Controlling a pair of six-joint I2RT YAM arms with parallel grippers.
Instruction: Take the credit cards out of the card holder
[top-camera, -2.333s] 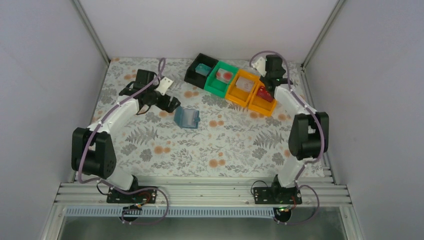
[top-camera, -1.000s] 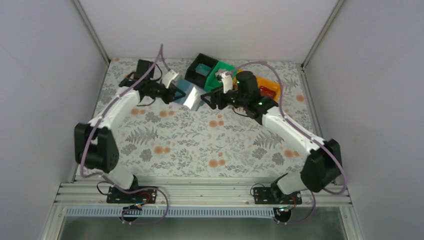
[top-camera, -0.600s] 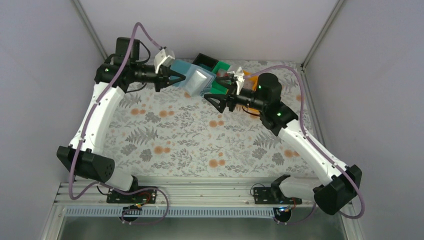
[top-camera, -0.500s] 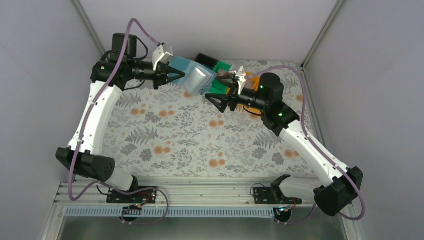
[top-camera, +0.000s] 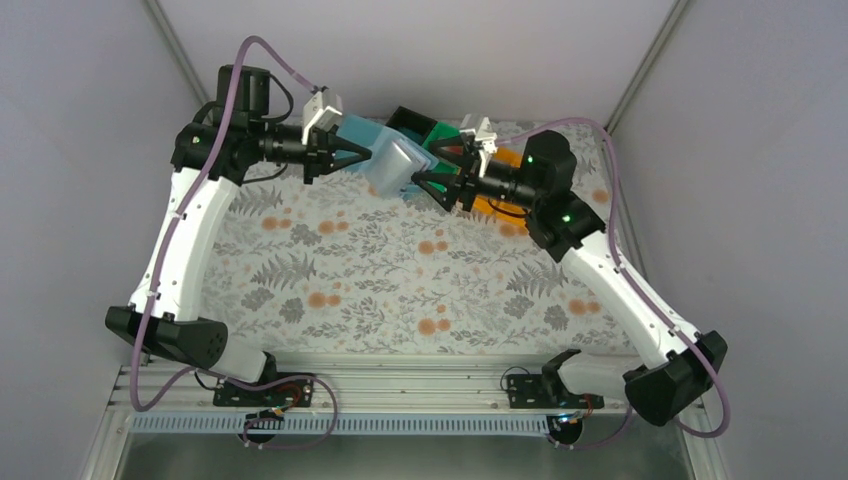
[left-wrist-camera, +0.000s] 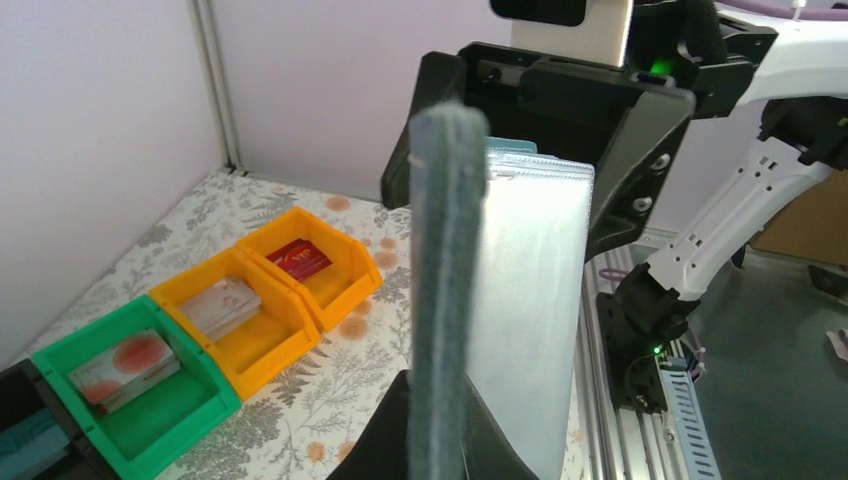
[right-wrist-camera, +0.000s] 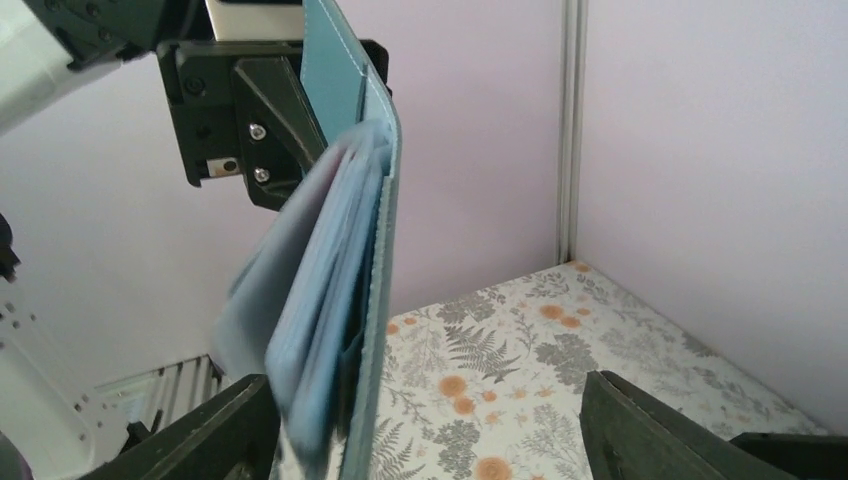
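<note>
left arm raised high with its forearm level; left gripper (top-camera: 360, 160) clamped on one edge of the small soft blue-teal bifold card holder (top-camera: 392, 165), held in the air above the floral-print table (top-camera: 400, 280), just in front of the black plastic bin (top-camera: 405, 121). right arm extended toward it; right gripper (top-camera: 425, 188) spread wide, a finger on either side of the holder's free edge. holder stands near upright, long axis vertical, free edge toward the right gripper. grey-blue felt outside, pale blue inner pockets slightly fanned; whether credit cards sit in them cannot be told.
</note>
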